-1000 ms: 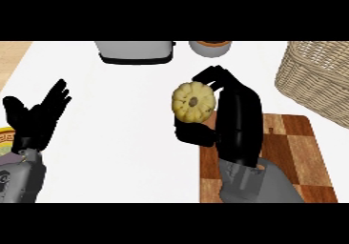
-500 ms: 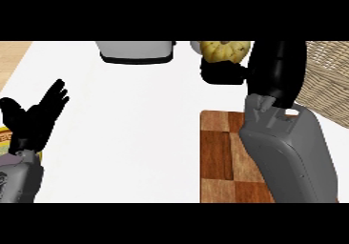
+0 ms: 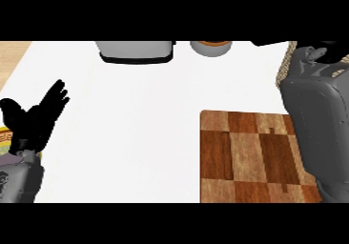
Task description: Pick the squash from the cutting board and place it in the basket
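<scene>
The wooden cutting board (image 3: pixel 251 157) lies bare at the lower right of the counter. No squash shows anywhere in the head view. My right forearm runs up the right edge, over the board's right side. My right hand (image 3: pixel 331 49) is at the top right corner, mostly cut off by the view's edge. It is above the wicker basket (image 3: pixel 282 75), of which only a thin strip shows left of the forearm. My left hand (image 3: pixel 35 119) rests open at the left edge, fingers up.
A grey appliance (image 3: pixel 135 51) stands at the back centre, with a grey cup (image 3: pixel 210 48) with an orange rim to its right. A plate with a patterned rim (image 3: pixel 1 139) peeks in at the left edge under my left hand.
My right hand carried the squash from above the board's left side up and right to the basket corner. The squash has gone out of sight. The left hand has stayed still.
</scene>
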Available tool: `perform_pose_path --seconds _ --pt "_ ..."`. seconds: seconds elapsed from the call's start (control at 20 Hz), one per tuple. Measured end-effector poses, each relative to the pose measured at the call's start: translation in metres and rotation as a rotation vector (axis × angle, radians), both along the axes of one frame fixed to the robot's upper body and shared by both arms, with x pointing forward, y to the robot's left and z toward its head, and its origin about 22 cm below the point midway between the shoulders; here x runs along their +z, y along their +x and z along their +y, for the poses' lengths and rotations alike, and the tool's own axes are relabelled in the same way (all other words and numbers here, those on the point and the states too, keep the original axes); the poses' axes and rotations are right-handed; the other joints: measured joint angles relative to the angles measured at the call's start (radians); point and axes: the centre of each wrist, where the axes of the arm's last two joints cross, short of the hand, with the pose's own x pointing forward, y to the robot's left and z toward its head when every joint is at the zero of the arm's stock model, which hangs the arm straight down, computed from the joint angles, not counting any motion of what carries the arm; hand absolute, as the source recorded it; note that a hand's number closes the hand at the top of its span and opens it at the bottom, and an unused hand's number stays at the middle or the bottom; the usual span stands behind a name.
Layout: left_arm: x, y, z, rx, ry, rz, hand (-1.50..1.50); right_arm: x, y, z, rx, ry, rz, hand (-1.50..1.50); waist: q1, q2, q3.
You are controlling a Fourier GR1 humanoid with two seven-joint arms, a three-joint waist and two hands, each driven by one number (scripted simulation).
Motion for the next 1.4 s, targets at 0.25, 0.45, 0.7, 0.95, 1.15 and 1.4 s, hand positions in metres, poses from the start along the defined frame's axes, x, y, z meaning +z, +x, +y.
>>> perform_pose_path --seconds 0.25,0.45,0.7,0.95,1.15,1.4 --pt "0.002 0.001 -0.001 0.005 -0.002 0.004 0.0 -0.003 0.016 -0.044 -0.081 -0.014 0.01 1.5 0.0 0.0 0.0" --pt "0.002 0.001 0.001 0.002 -0.006 -0.001 0.0 -0.021 0.022 -0.088 -0.104 -0.01 0.017 1.5 -0.001 0.0 0.0" --pt "0.01 0.001 -0.006 -0.003 -0.006 0.0 0.0 -0.039 0.025 -0.126 -0.113 -0.018 0.026 1.5 0.0 -0.001 0.001" --pt "0.006 0.0 -0.002 -0.004 -0.003 0.001 0.0 -0.064 0.029 -0.155 -0.106 0.012 0.014 1.5 0.001 0.0 0.001" --pt "0.005 0.001 -0.004 -0.006 -0.007 0.003 0.0 -0.078 0.026 -0.18 -0.195 0.039 -0.019 -1.5 0.002 0.001 0.001" --pt "0.003 0.004 -0.005 -0.01 -0.007 0.001 0.0 -0.098 0.038 -0.199 -0.262 0.08 -0.017 -1.5 0.007 0.003 0.001"
